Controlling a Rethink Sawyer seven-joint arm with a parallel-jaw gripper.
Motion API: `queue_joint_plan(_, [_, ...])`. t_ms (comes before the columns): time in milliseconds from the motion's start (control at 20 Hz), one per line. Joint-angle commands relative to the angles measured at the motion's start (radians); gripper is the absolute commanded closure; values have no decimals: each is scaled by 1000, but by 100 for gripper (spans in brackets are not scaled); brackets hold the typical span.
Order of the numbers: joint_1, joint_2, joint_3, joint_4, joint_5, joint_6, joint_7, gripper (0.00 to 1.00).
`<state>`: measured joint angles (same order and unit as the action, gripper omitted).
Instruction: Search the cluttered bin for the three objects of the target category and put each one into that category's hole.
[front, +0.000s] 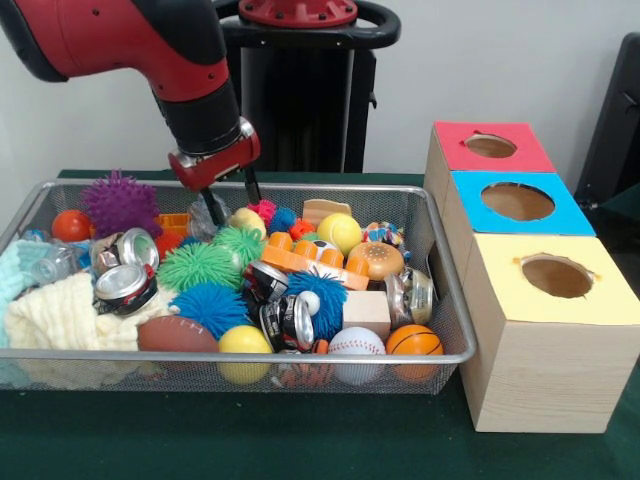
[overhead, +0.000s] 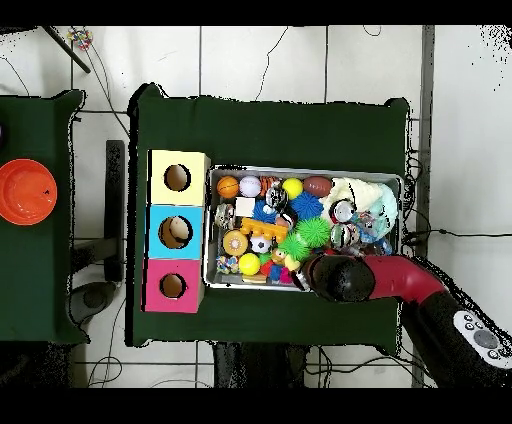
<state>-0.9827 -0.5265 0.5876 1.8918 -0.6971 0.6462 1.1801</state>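
Observation:
The silver wire-mesh bin (front: 452, 300) is full of toys; it also shows in the overhead view (overhead: 404, 215). In it lie a yellow ball (front: 340, 233), a baseball (front: 357, 345), a basketball (front: 414, 341), a football (front: 177, 334), spiky balls in purple (front: 121, 203), green (front: 200, 265) and blue (front: 210, 305), crushed cans (front: 125, 287) and a cream cloth (front: 60, 315). My gripper (front: 231, 200) hangs at the bin's far side, just above the clutter, with its fingers apart and nothing between them. In the overhead view the arm (overhead: 345, 277) hides it.
Three wooden boxes with round holes stand beside the bin: red-topped (front: 452, 140), blue-topped (front: 470, 195) and yellow-topped (front: 500, 290). A wooden block (front: 366, 312), a burger toy (front: 376, 260) and an orange plastic toy (front: 315, 262) lie in the bin. An orange bowl (overhead: 25, 190) sits on a separate table.

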Motion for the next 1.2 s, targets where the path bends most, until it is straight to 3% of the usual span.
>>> queue_joint_plan(50, [27,-27,-54,-51,-113,19,-59,0])
queue_joint_plan(400, [35,-41,-69,-68,-159,-17,-30,0])
queue_joint_plan(750, [49,-55,-85,-79,-175,-43,27,0])
queue_joint_plan(1200, [36,-49,-96,-83,-188,-114,37,0])
